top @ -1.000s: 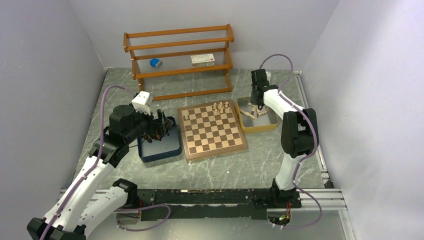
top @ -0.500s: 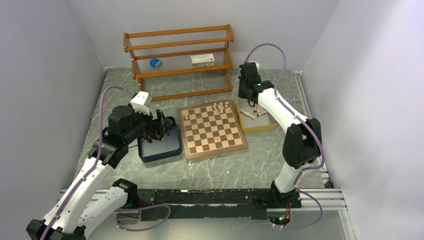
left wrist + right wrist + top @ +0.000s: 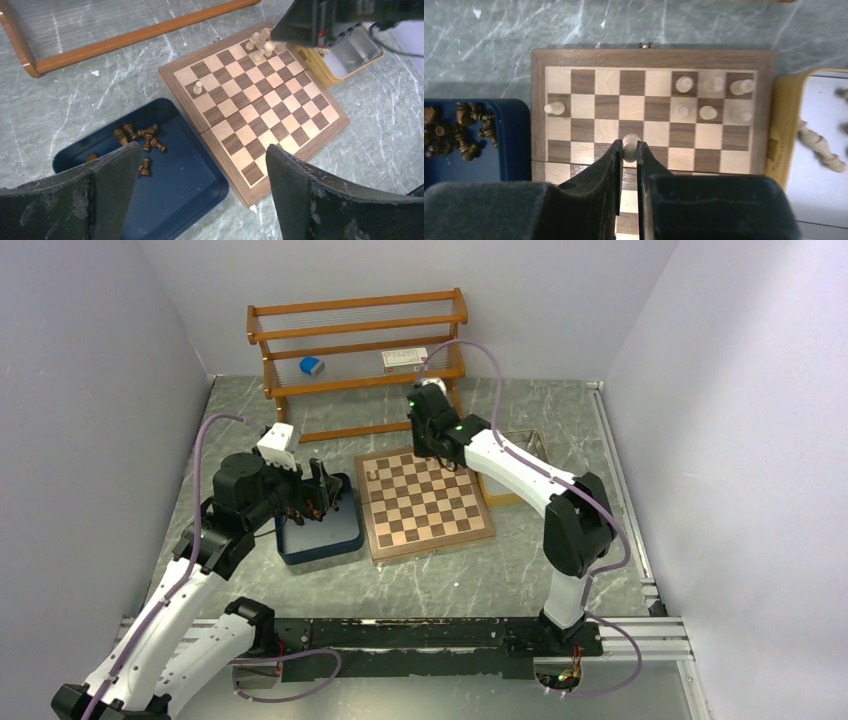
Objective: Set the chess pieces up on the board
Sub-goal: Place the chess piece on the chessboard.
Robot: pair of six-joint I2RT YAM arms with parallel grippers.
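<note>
The navy tray (image 3: pixel 175 192) holds a heap of dark pieces (image 3: pixel 142 137). The yellow tray (image 3: pixel 781 125), right of the board (image 3: pixel 425 502), holds a few loose cream men (image 3: pixel 816 142). The right tool (image 3: pixel 629 145) is pinched on a cream piece (image 3: pixel 630 139) above the board's far half, where several cream pieces (image 3: pixel 708 98) stand far right. The left tool (image 3: pixel 202 150) gapes wide, empty, above the navy tray. The bench (image 3: pixel 430 580) is grey marble, with a wooden rack (image 3: pixel 360 360) at the far side and pale walls.

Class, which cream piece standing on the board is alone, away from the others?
The cream pawn near the navy tray; the other standing pieces cluster by the yellow tray.
</note>
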